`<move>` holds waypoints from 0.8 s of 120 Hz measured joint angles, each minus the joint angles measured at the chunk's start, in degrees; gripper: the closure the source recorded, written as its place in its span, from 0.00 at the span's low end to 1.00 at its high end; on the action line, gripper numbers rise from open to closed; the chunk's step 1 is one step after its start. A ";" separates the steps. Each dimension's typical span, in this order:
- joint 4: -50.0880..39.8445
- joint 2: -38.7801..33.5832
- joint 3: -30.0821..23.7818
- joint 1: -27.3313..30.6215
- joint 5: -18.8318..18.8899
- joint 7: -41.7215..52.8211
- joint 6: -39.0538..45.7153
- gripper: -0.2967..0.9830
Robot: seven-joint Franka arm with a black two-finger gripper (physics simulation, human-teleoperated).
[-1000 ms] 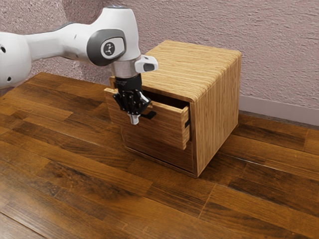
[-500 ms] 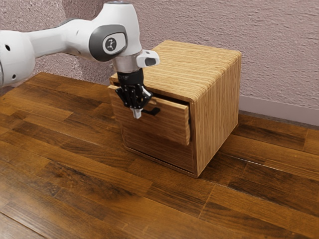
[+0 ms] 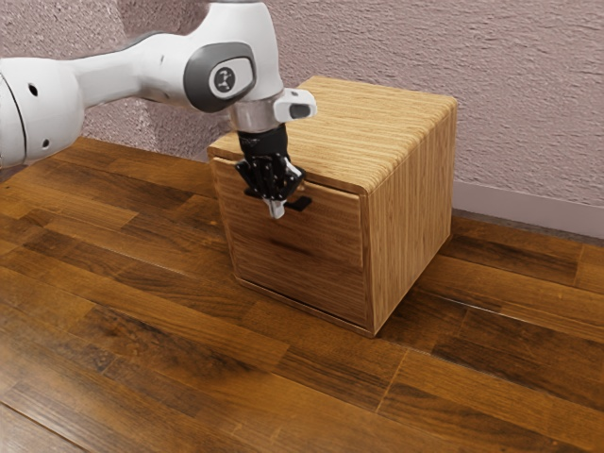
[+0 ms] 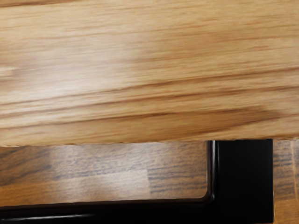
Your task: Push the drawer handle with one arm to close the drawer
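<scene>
From where I stand, the black two-finger gripper (image 3: pixel 275 209) points down in front of the wooden drawer (image 3: pixel 307 250), its fingertips pressed together. The black drawer handle (image 3: pixel 301 203) pokes out from just behind it, toward the exterior view's right; whether they touch, I can't tell. Beyond the gripper, the drawer front sits nearly flush with the wood-grain cabinet (image 3: pixel 406 226).

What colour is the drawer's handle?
The handle is black, with glossy edges; the wrist view shows it best.
</scene>
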 joint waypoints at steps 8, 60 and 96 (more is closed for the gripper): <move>0.42 0.51 0.00 -0.30 0.01 0.05 0.00 0.85; -6.88 -26.66 1.51 -1.11 -1.82 0.86 -14.27 0.58; 8.68 -15.51 7.77 0.26 -1.69 16.02 -27.01 0.32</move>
